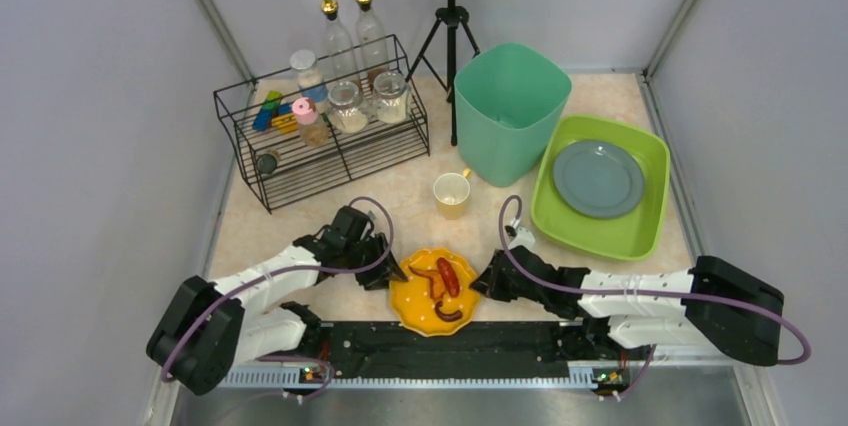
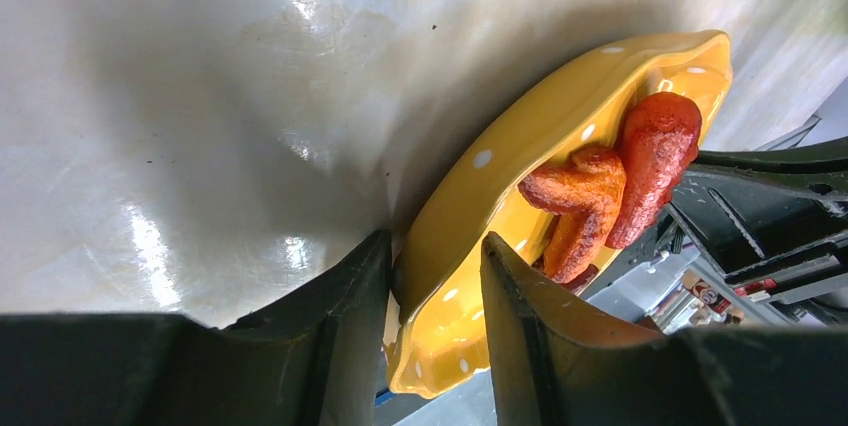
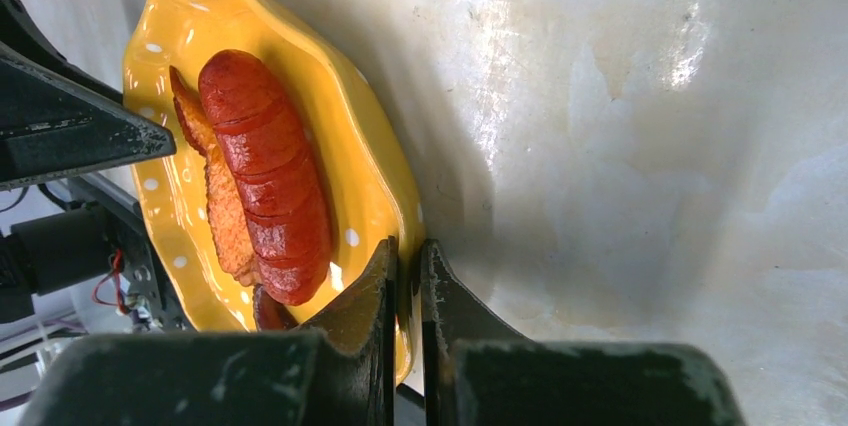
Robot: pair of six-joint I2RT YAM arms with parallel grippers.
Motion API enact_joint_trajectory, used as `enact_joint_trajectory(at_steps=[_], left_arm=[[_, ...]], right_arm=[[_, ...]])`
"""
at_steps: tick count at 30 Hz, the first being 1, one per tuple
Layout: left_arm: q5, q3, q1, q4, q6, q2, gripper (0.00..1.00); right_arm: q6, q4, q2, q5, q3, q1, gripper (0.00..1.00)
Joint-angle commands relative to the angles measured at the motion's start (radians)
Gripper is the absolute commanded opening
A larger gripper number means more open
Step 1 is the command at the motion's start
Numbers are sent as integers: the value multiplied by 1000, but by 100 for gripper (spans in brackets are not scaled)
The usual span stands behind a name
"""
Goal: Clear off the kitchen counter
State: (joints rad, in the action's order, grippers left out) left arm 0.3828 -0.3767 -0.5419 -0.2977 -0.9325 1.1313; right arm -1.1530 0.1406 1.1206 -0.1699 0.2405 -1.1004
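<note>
A yellow white-dotted plate (image 1: 420, 308) holding a red sausage (image 1: 447, 276) and orange-brown pieces sits at the near edge of the beige marbled kitchen counter (image 1: 300, 216), partly over the black front rail. My left gripper (image 1: 393, 274) is on the plate's left rim. In the left wrist view its jaws (image 2: 436, 238) enclose the rim of the plate (image 2: 500, 146). My right gripper (image 1: 480, 284) is on the right rim. In the right wrist view its jaws (image 3: 409, 243) are pinched tight on the rim of the plate (image 3: 372, 146), beside the sausage (image 3: 265, 166).
A yellow cup (image 1: 451, 193) stands behind the plate. A green tub (image 1: 510, 106) is at the back. A lime tray (image 1: 655, 161) holds a grey plate (image 1: 598, 178) at right. A black wire rack (image 1: 320, 146) with jars and bottles is at back left. A tripod (image 1: 450, 36) stands behind.
</note>
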Motion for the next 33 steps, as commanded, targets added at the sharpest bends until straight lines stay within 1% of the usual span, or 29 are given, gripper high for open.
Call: enact_joint_trajectory(at_steps=[1,5,10,16,18,21,27,31,33], left_arm=[[-64,16,-22,23,22,42,47],[-56,38,-31,62,13,58,49],[-16,77,-50,160,-7,93,50],[-16,97,-73,188,-13,111,49],[-16,101,-72,195,-17,107,45],[-12,110,-72,217,-26,98,32],[-1,128,-72,260,-43,75,14],[15,154,-72,312,-56,25,11],[19,162,-73,333,-65,-11,1]], right_arm=[[-20,80,52,55,-55,8,0],[-30,141,87,71,-88,15,0],[-30,184,119,76,-102,19,0],[-33,215,135,85,-112,20,0],[-32,211,132,80,-113,20,0],[-33,202,125,77,-114,20,0],[-28,161,83,58,-102,20,0],[-5,90,34,38,-64,20,0],[6,58,14,32,-47,20,0]])
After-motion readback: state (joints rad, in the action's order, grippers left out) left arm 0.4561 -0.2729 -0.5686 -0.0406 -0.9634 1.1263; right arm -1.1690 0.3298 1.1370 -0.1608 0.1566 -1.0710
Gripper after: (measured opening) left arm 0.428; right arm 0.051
